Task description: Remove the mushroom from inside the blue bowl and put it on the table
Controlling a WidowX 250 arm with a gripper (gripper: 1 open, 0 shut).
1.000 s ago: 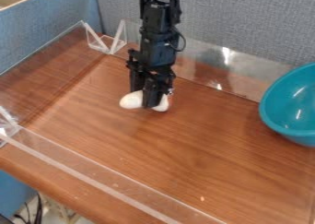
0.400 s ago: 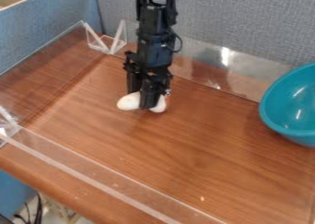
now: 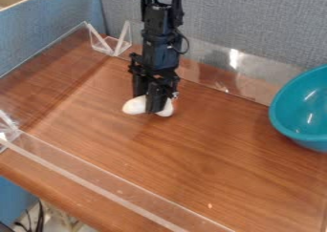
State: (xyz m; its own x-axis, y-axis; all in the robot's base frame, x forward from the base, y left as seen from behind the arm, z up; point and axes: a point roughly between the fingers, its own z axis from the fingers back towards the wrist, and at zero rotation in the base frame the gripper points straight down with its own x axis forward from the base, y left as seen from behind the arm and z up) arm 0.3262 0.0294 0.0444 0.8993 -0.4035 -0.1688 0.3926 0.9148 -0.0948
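Front wall: a low clear acrylic wall (image 3: 90,183) runs along the near edge of the table, well in front of the fingers and apart from them.
Table: the reddish-brown wood-grain table (image 3: 153,164) lies bare between the near wall and the fingers; the fingertips come down to its surface about midway across it.
Mushroom: the cream-white mushroom (image 3: 136,105) sits on the table at the foot of the fingers, outside the bowl. Its pale body shows on both sides of the dark fingertips, more of it to the camera-left.
Gripper: the black gripper (image 3: 155,102) points almost straight down, its tips at table level.
Fingers: the fingers (image 3: 161,91) are drawn in as far as they go and pinch the mushroom between them; the white toy fills the small gap that remains, so the fingers do not meet.
Contact: the fingertips touch the mushroom, and the mushroom seems to rest on the wood; whether the tips themselves press the table I cannot tell.
Blue bowl: the teal-blue bowl (image 3: 304,107) stands to the camera-right of the fingers, well apart from them, cut off by the picture's edge, its opening tipped toward the camera.
Back wall: more clear acrylic panels (image 3: 109,40) stand behind the fingers in front of a grey partition.
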